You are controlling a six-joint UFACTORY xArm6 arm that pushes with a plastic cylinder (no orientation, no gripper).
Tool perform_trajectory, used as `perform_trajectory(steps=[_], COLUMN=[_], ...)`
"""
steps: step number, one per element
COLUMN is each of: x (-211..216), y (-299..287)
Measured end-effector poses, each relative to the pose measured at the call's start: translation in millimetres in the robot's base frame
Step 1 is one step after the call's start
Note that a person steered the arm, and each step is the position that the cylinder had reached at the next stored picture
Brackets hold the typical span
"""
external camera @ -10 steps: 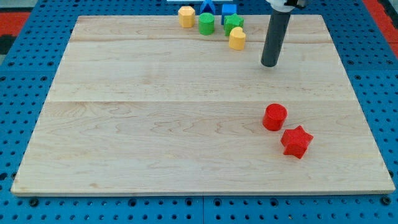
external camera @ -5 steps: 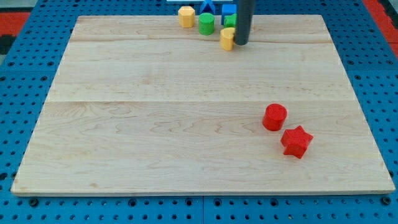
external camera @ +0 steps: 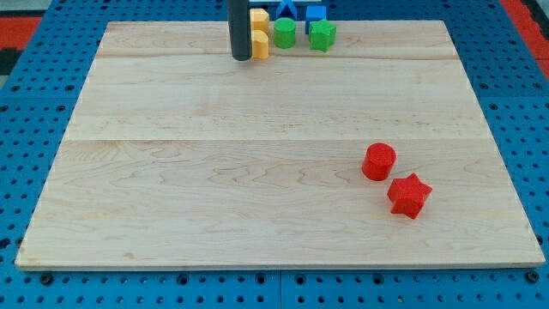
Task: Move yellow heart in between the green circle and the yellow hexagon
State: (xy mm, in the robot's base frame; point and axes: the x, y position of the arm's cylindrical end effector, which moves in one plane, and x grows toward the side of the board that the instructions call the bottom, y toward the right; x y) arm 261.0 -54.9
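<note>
yellow heart [external camera: 261, 44] below yellow hexagon [external camera: 259, 16]

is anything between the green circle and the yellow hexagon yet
No. In the camera view that stretch between the green circle and yellow hexagon is bare; the yellow heart sits just below the hexagon, touching my tip.

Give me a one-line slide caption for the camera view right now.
My tip stands left of the yellow heart, which sits just below the yellow hexagon, left of the green circle.
</note>
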Motion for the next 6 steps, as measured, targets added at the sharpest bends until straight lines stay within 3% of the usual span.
perform_trajectory(steps=[2, 4, 5, 6], x=[-22.3, -28.8, -14.5, 27.8], y=[47.4, 57.0, 70.2, 99.5])
